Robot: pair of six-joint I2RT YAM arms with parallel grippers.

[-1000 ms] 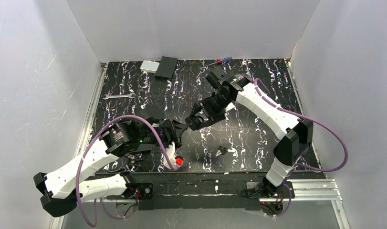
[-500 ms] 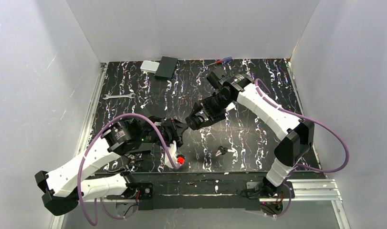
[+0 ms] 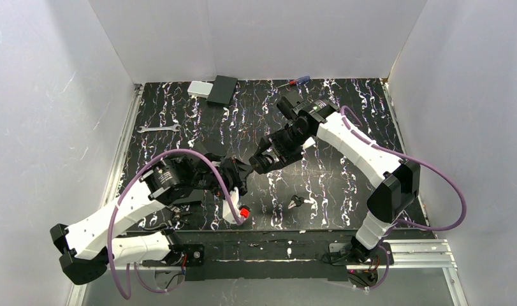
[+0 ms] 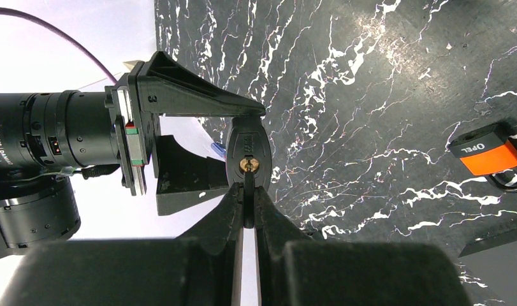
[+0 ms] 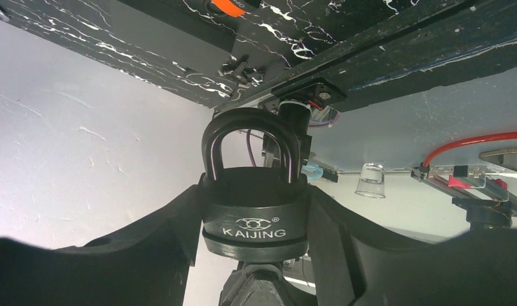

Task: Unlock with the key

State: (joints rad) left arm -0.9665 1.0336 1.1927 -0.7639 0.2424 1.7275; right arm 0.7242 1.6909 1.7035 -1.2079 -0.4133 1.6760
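The black padlock point(image 5: 254, 213) is clamped by its sides in the right fingers point(image 5: 169, 248) and held clear of the tabletop point(image 3: 345, 127), its brass keyhole point(image 4: 247, 164) turned toward the left fingers point(image 4: 220, 220) for straight entry. The key point(image 4: 248, 203) is pinched edge-on in those clenched fingers, its tip at that keyhole.

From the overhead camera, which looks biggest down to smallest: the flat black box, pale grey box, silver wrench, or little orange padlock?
1. Flat black box.
2. Pale grey box and silver wrench: unsure, the wrench is longer but far thinner.
3. Little orange padlock, smallest.
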